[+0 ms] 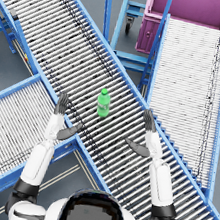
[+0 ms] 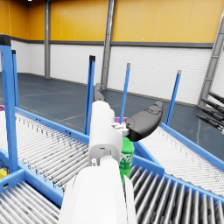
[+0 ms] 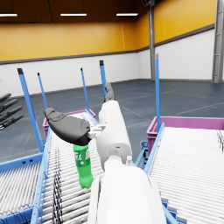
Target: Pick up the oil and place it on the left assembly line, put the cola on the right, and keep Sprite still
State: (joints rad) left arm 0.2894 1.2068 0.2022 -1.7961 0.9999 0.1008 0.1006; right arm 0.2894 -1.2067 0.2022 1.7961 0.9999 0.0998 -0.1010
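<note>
Sprite bottle (image 1: 103, 103): green plastic with a green cap and a pale label band. It stands upright on the rollers of the diagonal conveyor (image 1: 75, 55), just left of centre in the head view.

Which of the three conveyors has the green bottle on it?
The middle diagonal conveyor: the bottle stands upright on its rollers, between the left hand and right hand. The left conveyor and right conveyor flank it.

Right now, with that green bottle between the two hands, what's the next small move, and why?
Probably keep both hands off it. The green bottle looks like the Sprite, upright on the middle roller conveyor; the left hand and right hand are open either side, not touching it. No oil or cola shows.
</note>
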